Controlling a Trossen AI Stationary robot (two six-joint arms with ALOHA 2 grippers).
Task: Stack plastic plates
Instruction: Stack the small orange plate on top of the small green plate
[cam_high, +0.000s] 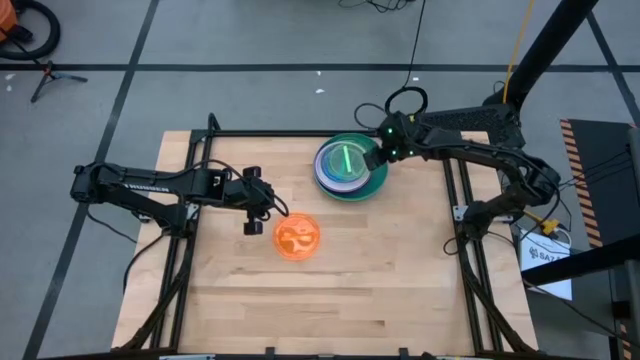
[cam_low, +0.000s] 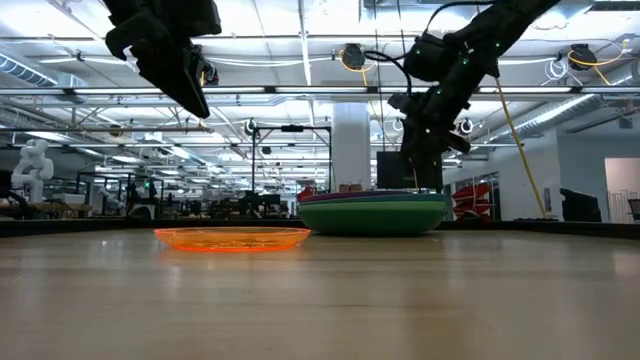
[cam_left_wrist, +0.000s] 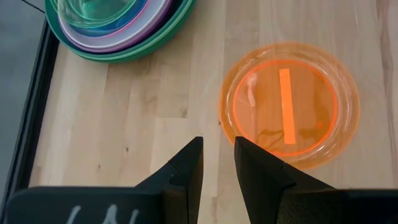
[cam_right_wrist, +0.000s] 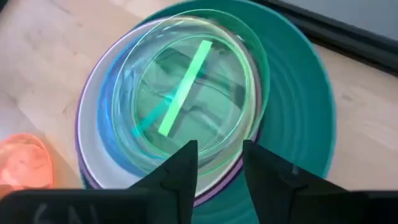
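Wooden table (cam_high: 330, 300) carries the plate stack (cam_high: 350, 167) near its far edge, lime plate (cam_right_wrist: 186, 93) topmost per right wrist view. Right gripper (cam_high: 378, 152), fingers parted, hovers above it. Orange plate (cam_high: 297, 238) lies alone; left gripper (cam_high: 262, 212) hangs beside it, narrowly spread, empty. Low view shows both grippers airborne.

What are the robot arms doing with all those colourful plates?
They are stacking plates. The right gripper hangs over the stack of plates at the table's far edge, fingers open, with a clear lime plate lying on top. One orange plate still lies alone on the table, and the left gripper hovers beside it, holding nothing.
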